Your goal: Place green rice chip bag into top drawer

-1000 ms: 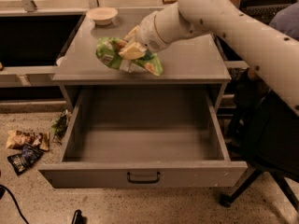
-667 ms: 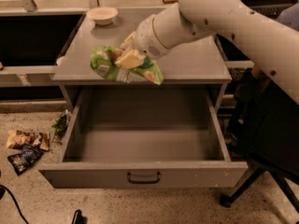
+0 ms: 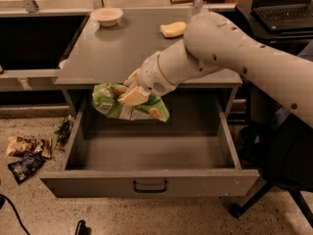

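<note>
Green rice chip bag (image 3: 110, 102), crinkly and light green with pictures of round beige crackers, hangs in the air over the back of the open drawer, just below the table's front edge and touching neither.

The big white robot arm (image 3: 230, 53) reaches in from the right across the grey flat-topped table (image 3: 122, 48). Under it the top drawer (image 3: 205, 182), a wide shallow grey one with a small dark handle in the middle of its front panel, is pulled fully out, and nothing lies on its floor. The hand (image 3: 132, 96) sits at the end of the arm, in front of the table edge, its pale yellowish fingers (image 3: 128, 98) pinching the top of the green rice chip bag so that the rest droops beneath.

A second ago the bag was held above the table top; it has since come forward and down, clear of the edge and into the drawer opening. By my judgement the carry is nearly done: what is left is a short lowering and a release.

Smaller things: a shallow cream bowl (image 3: 106, 16) and a soft yellow lump (image 3: 172, 29) on the table, and a brown snack packet (image 3: 27, 146) and a dark snack packet (image 3: 24, 164) on the floor at left.

No brand name or lettering on the bag or the packets can be read.
</note>
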Robot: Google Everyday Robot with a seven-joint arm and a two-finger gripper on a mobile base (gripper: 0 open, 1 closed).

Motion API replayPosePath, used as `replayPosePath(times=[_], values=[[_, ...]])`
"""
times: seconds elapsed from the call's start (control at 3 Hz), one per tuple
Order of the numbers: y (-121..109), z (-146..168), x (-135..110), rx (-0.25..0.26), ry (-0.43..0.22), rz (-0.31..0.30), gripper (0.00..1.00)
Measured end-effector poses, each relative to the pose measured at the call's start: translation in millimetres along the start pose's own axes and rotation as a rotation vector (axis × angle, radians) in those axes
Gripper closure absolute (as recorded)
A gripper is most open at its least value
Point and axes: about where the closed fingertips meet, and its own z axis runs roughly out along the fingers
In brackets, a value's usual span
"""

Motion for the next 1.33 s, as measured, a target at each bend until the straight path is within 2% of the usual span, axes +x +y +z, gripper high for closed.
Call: replayPosePath(times=[0.33, 0.67, 1.0, 1.33], values=[[0.0, 0.1, 0.1, 0.0, 0.0, 0.0, 1.0], [6.1, 21.0, 36.0, -0.007, 0.018, 0.082, 1.0], [12.3, 45.7, 81.8, -0.014, 0.023, 0.182, 1.0], [14.5, 59.5, 119.2, 0.006, 0.048, 0.265, 1.0]])
